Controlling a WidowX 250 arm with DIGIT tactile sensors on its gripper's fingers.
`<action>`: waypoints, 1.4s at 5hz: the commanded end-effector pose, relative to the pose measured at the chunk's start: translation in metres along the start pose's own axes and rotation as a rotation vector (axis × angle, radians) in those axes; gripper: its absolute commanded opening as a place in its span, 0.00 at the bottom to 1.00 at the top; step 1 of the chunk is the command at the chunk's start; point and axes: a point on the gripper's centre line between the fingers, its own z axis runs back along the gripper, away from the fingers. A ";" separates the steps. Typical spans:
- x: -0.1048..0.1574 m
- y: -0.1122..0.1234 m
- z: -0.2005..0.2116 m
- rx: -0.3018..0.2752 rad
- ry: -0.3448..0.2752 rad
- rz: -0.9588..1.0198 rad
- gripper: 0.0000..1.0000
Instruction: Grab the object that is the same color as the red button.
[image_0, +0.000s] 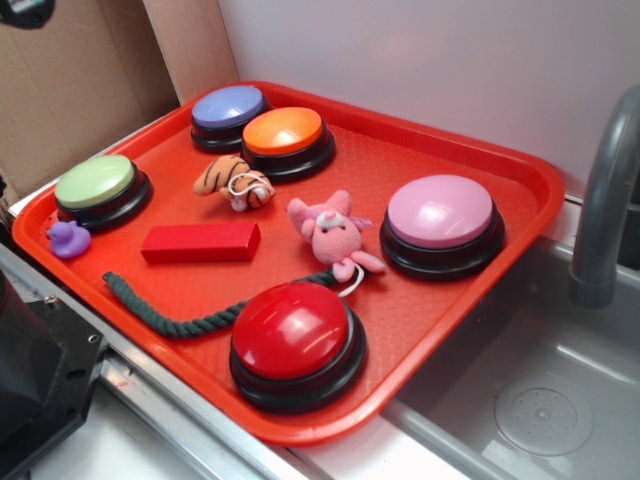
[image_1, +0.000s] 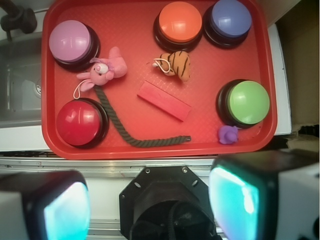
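Block: red block (image_0: 200, 243) lies flat on the tray (image_0: 470, 300), about mid-tray, touching nothing; in the wrist view it sits diagonally (image_1: 164, 101).
End effector: (image_1: 150, 200) fingers spread wide, holding nothing, high above the tray's near edge and well back from the block.
Risk, colour: block, tray and red button (image_0: 293, 331) are all red; a descent could settle on tray or button instead.
Risk, angle: the block lies skewed to the fingers; without a wrist turn the pads may catch its ends or push it aside.
Risk, height: the block is low, so closing too high would miss it.
Neighbours: rope (image_0: 175, 317) runs just in front; pink plush (image_0: 333, 233) and tiger plush (image_0: 235, 180) are near; duck (image_0: 68, 238) and green button (image_0: 97, 186) sit to one side.
Obstruction: nothing covers the block; the rope is the closest snag.
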 end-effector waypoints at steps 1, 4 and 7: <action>0.000 0.000 0.000 0.000 0.000 0.000 1.00; 0.036 0.033 -0.065 -0.020 -0.045 -0.306 1.00; 0.033 0.053 -0.141 0.054 -0.027 -0.419 1.00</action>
